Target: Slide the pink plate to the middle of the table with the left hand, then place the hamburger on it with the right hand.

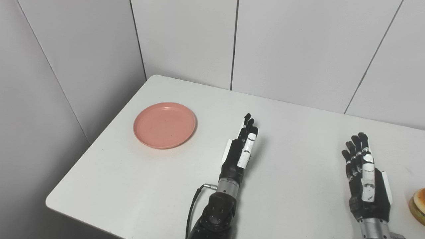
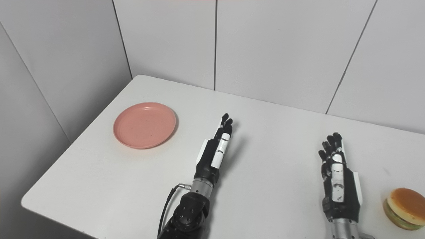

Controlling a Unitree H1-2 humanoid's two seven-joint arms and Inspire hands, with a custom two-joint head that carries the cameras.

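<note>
Pink plate [image 2: 144, 124] flat, far left — both hands' fingers [image 2: 225, 127] extended, empty (hamburger [image 2: 403, 208] upright).

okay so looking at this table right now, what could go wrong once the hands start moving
The pink plate sits near the table's left edge, so a sideways nudge from the left hand could tip it off. The hamburger lies at the right, partly cut off in the left eye view, so the right hand may grasp it poorly. Both hands are open and hold nothing.
</note>
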